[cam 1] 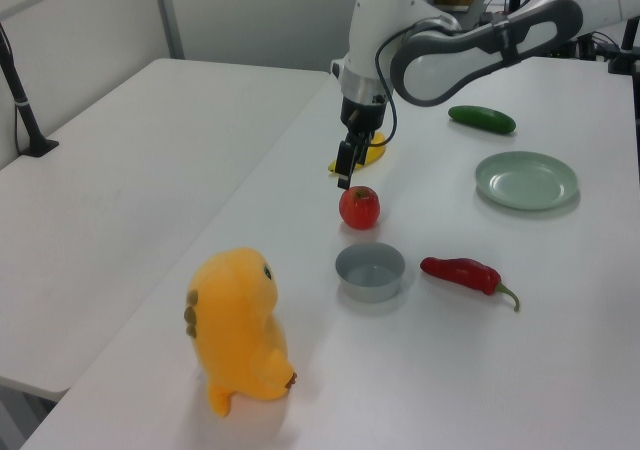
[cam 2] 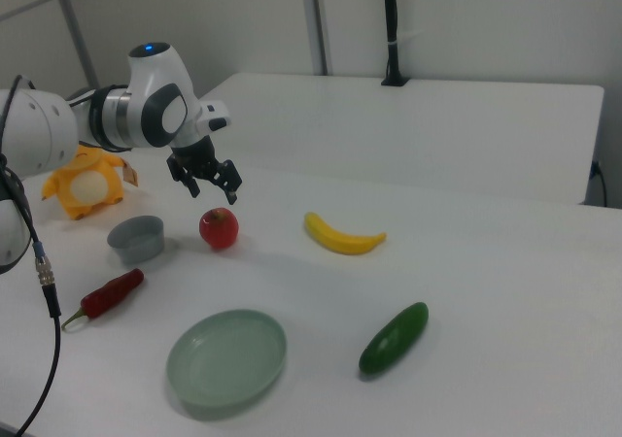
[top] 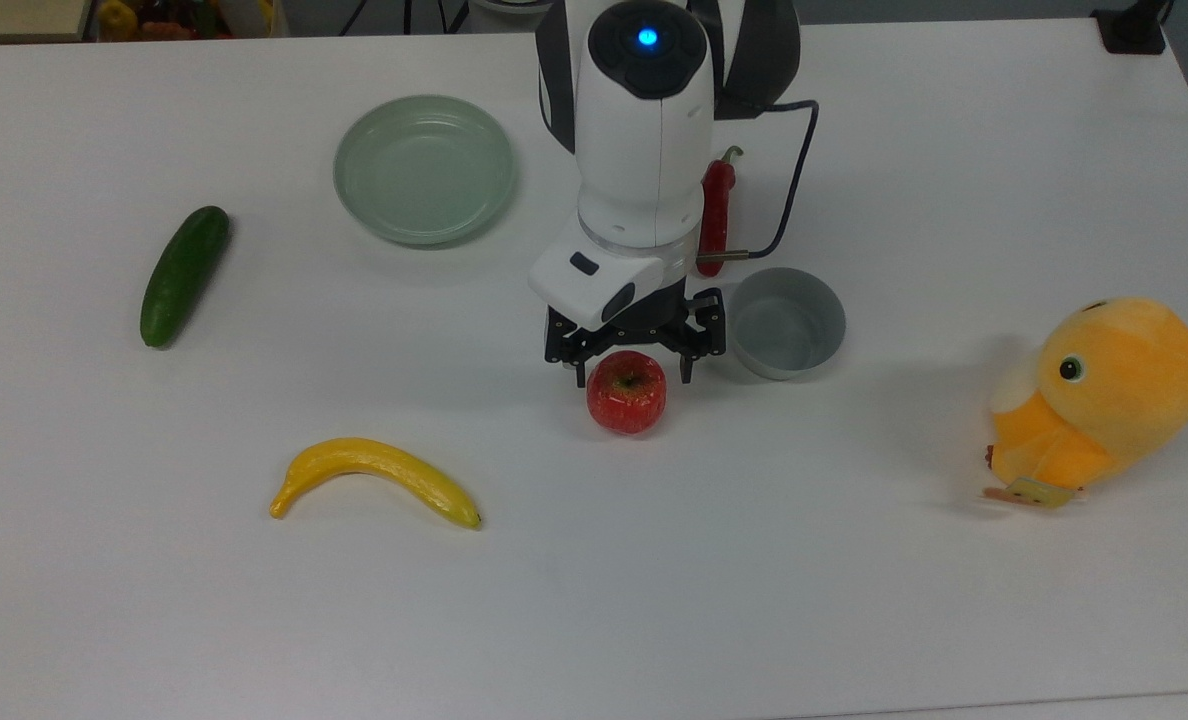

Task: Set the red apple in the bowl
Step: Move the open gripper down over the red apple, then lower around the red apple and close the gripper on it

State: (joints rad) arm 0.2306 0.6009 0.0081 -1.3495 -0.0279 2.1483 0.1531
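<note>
We're seeing the pincer (top: 634, 376) hanging just above the red apple (top: 627, 392), pointing down, its two fingers spread wide w/ nothing btwn them, so it's released and not touching the fruit. In the right view the pincer (cam 2: 214, 190) is sitting clearly above the red apple (cam 2: 220, 228). The apple is resting on the white bench (top: 854, 580), stem dimple up, apart from but near the bowl (top: 788, 323), which is lying to the top view's right of it and standing upright. We're also noting a red chili (top: 716, 212) beyond the bowl, partly behind the arm in the top view, a pale green dish (top: 424, 168), a cucumber (top: 183, 275) and a banana (top: 375, 476) to the top view's left, and an orange plush toy (top: 1100, 400) far to the top view's right.
</note>
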